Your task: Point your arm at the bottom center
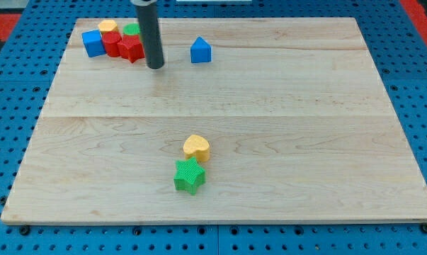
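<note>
My tip (pixel 155 66) rests on the wooden board (pixel 284 120) near the view's top left, at the end of a dark rod. Just left of it sits a cluster: a red star (pixel 132 49), a red block (pixel 112 44), a blue cube (pixel 93 42), a yellow block (pixel 107 27) and a green block (pixel 132 30), partly hidden behind the reds. A blue house-shaped block (pixel 200 50) stands to the tip's right. A yellow heart (pixel 196 147) and a green star (pixel 189 176) touch each other near the bottom centre, far from the tip.
The board lies on a blue perforated table (pixel 15 106). A red surface (pixel 15 21) shows at the view's top left corner and top right corner.
</note>
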Robot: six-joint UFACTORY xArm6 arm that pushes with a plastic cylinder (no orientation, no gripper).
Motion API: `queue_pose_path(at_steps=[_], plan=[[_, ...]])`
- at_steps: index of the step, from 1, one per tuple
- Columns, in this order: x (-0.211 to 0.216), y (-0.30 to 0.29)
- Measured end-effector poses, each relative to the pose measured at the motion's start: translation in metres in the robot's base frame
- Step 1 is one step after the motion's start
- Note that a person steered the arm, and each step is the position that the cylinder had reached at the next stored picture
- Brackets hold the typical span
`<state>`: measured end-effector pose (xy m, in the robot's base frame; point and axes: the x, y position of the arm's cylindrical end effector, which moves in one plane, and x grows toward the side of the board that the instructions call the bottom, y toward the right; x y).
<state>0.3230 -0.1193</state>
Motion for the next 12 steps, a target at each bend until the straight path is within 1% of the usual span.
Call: queue_pose_path(at_steps=[1,2,3,4,6,9,10,11,12], plan=[[0.000,0.000],[0.014,0.033],[0.026,0.083],[0.027,0.123],[0.030,0.140],[0.030,0.185],[0.034,0.189],[0.099,0.193],[0.182,0.193]])
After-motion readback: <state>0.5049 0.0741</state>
